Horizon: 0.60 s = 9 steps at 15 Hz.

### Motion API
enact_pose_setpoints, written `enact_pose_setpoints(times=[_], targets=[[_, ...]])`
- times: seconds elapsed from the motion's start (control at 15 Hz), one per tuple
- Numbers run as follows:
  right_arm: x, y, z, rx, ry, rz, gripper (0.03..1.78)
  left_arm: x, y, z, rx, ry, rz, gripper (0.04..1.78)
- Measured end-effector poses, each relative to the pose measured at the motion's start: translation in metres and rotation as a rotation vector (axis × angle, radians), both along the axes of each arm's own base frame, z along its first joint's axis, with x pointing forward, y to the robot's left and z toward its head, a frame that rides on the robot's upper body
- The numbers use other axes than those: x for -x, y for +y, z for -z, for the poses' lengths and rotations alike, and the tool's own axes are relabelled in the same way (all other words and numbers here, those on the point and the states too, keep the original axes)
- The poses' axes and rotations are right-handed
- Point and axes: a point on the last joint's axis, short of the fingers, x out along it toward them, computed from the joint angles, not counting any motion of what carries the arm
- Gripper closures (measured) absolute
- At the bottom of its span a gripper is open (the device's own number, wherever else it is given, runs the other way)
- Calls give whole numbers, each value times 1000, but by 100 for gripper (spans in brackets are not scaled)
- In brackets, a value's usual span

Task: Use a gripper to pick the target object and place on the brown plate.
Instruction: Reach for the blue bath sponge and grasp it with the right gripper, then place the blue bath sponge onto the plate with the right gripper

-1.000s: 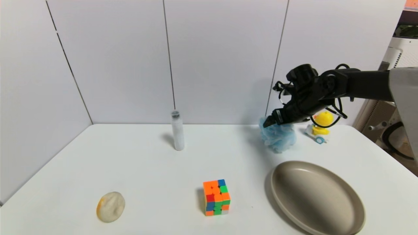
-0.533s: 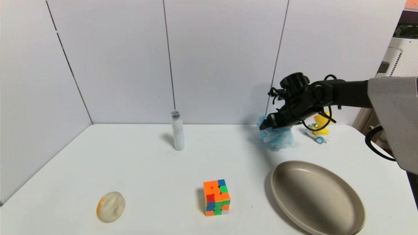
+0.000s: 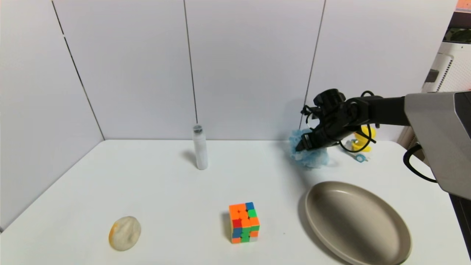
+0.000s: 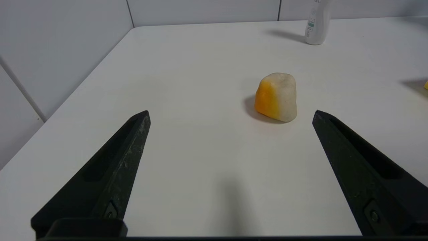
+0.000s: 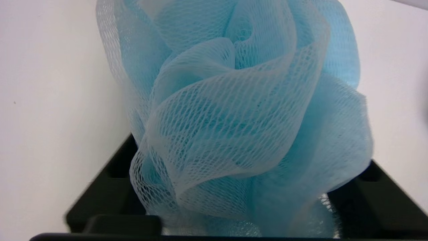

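The light blue mesh bath pouf (image 3: 312, 157) sits on the white table at the back right, behind the brown plate (image 3: 357, 221). My right gripper (image 3: 300, 145) is pressed down into the pouf from above. In the right wrist view the pouf (image 5: 234, 117) fills the space between the jaws, which stand wide apart on either side of it; the fingertips are hidden in the mesh. The plate is empty. My left gripper (image 4: 230, 113) is open and empty, low over the table's front left, out of the head view.
A multicoloured puzzle cube (image 3: 244, 222) stands left of the plate. A yellow duck toy (image 3: 362, 138) is right behind the right arm. A white bottle (image 3: 200, 147) stands at the back middle. A white and orange lump (image 3: 125, 233) lies front left, ahead of the left gripper (image 4: 277, 97).
My right gripper has come down and slightly left onto the pouf, squashing it lower. The left arm and the other objects have not moved.
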Motion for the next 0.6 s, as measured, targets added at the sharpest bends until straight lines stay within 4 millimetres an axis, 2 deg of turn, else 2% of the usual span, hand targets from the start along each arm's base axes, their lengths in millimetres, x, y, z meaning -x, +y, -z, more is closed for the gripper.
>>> enact_pose_setpoints(times=[0.13, 0.4, 0.6], targets=[[0, 0, 0, 1, 2, -1, 76, 0, 0, 0, 0, 0, 0, 7], [1, -1, -2, 1, 1, -1, 112, 0, 0, 0, -1, 0, 0, 7], [5, -3, -13, -6, -16, 5, 114, 0, 0, 0, 0, 0, 0, 7]])
